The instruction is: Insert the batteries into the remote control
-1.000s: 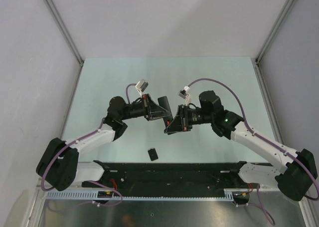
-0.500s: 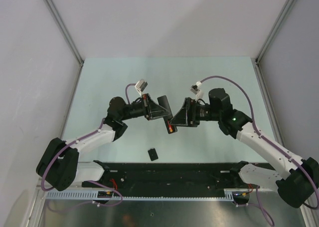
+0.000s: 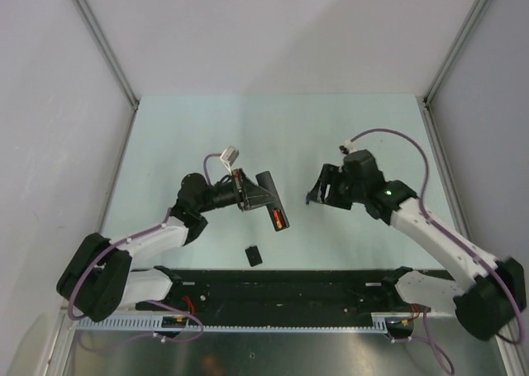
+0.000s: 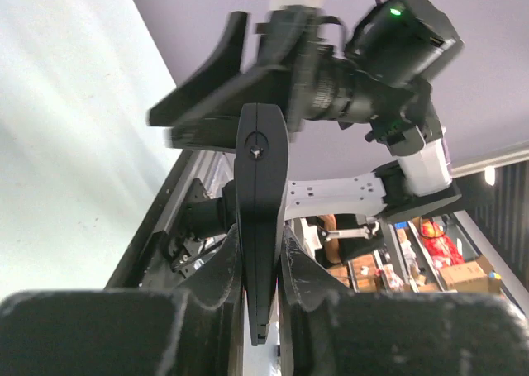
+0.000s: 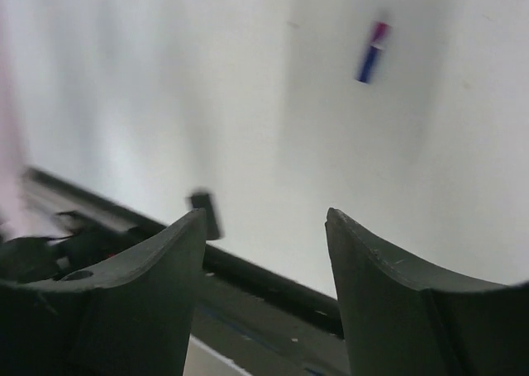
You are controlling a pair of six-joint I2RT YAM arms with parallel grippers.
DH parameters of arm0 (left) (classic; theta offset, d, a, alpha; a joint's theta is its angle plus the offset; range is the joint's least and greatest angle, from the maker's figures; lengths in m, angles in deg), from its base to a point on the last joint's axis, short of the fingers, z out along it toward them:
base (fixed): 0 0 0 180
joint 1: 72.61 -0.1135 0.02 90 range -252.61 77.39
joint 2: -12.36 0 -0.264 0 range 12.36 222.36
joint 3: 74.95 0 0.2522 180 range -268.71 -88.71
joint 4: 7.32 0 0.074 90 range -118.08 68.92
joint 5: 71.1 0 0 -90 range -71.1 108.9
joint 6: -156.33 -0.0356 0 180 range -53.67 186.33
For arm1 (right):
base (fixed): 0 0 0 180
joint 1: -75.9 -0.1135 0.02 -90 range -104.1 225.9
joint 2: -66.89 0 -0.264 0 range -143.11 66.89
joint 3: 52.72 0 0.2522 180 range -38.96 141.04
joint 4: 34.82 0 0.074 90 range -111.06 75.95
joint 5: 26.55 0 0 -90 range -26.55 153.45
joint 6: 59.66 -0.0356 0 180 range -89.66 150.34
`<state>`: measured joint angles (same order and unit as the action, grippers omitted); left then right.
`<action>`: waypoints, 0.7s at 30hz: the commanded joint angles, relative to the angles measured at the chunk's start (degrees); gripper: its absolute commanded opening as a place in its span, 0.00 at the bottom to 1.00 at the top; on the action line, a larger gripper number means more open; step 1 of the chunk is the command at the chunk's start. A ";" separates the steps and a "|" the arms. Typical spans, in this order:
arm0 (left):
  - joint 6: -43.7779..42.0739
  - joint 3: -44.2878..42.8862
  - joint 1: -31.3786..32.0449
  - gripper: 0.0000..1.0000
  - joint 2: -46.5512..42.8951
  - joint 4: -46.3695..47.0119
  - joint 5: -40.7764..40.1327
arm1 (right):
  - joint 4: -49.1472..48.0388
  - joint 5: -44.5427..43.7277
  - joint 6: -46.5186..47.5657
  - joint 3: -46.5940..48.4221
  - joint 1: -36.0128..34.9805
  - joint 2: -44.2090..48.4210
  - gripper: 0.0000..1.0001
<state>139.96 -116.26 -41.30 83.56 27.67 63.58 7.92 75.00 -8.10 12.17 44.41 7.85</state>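
- Left gripper (image 4: 260, 264): matte black fingers clamped tight on the remote (image 4: 260, 169), a slim, smooth black bar seen edge-on and raised off the table (image 3: 355, 128).
- Right gripper (image 5: 264, 219): curved black fingers spread wide, nothing between them.
- Tiny battery (image 5: 372, 52): red-and-blue cylinder, blurred, against the pale table. Top view puts it at the right gripper's fingertips, contact unclear.
- Small squarish black cover (image 3: 254, 254): flat on the table near the base rail (image 3: 281, 278).

The remote control (image 4: 260, 227) looks like smooth black plastic with a slight sheen; the surface (image 3: 207, 128) is smooth and matt.
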 commanded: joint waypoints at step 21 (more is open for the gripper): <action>-7.09 13.93 -1.78 0.00 -18.64 -0.59 -4.70 | -13.59 -15.77 4.15 2.30 -1.13 -34.28 0.54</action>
<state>134.47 -103.10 -42.61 65.92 25.84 59.50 -1.55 61.10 -5.98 9.84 42.58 -23.67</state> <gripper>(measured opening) 0.179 0.547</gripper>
